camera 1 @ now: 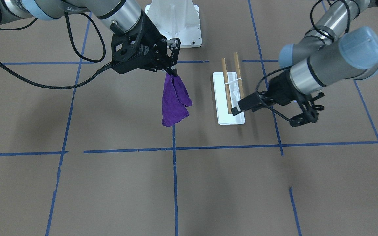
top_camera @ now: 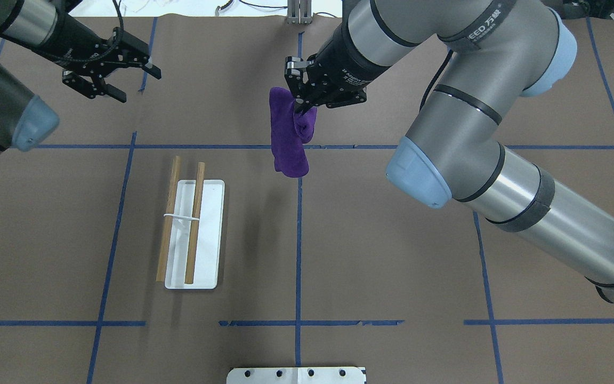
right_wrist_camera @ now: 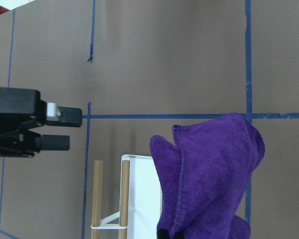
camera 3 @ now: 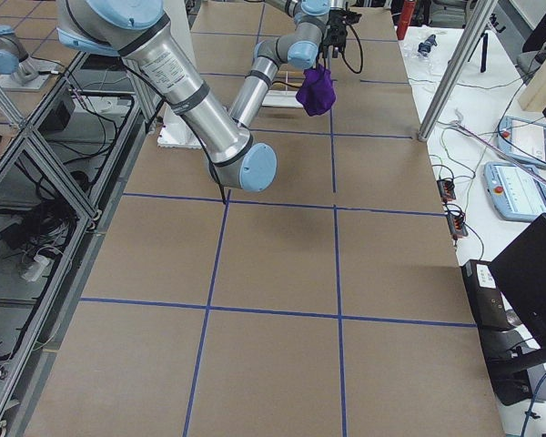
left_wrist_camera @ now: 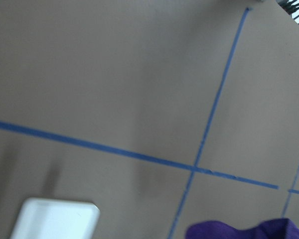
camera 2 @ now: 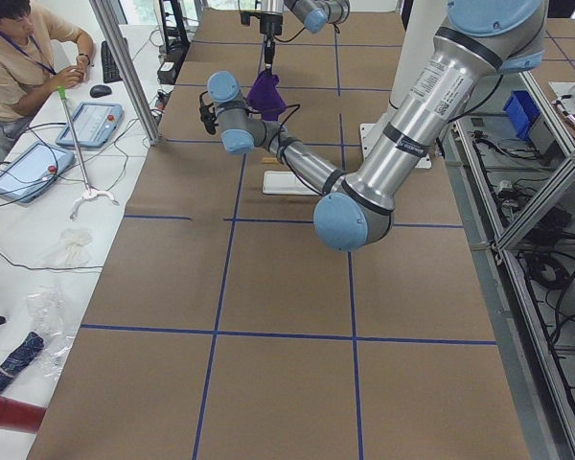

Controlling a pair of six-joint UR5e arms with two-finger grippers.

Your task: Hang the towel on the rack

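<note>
The pick-up is done and the hanging is not. My right gripper (top_camera: pixel 300 109) is clamped on a bunched upper edge of the small, fuzzy deep-purple cloth towel (top_camera: pixel 288 138), which dangles below the fingertips in a loose fold, clear of the brown paper-covered table (top_camera: pixel 392 240) with its blue tape lines. The small rack (top_camera: pixel 211 234) has a flat white rectangular base, a thin white wire support and two parallel light-brown wooden dowels (top_camera: pixel 196 224). It stands bare, with nothing draped on it. In the overhead view it sits off to my left of the towel and nearer my base, apart from the cloth, with no blue tape line between them. What remains, as I judge it, is to carry the towel sideways over the dowels, lower it so the fold falls across them, then let go. My left gripper (top_camera: pixel 136 85) holds nothing, its jaws spread apart. It hovers by the rack's far end. From across the table its fingers overlap the corner of the white base, but they hang above it. My right wrist camera shows the towel filling the foreground, with the dowels and the edge of the base just beside it in that view.
</note>
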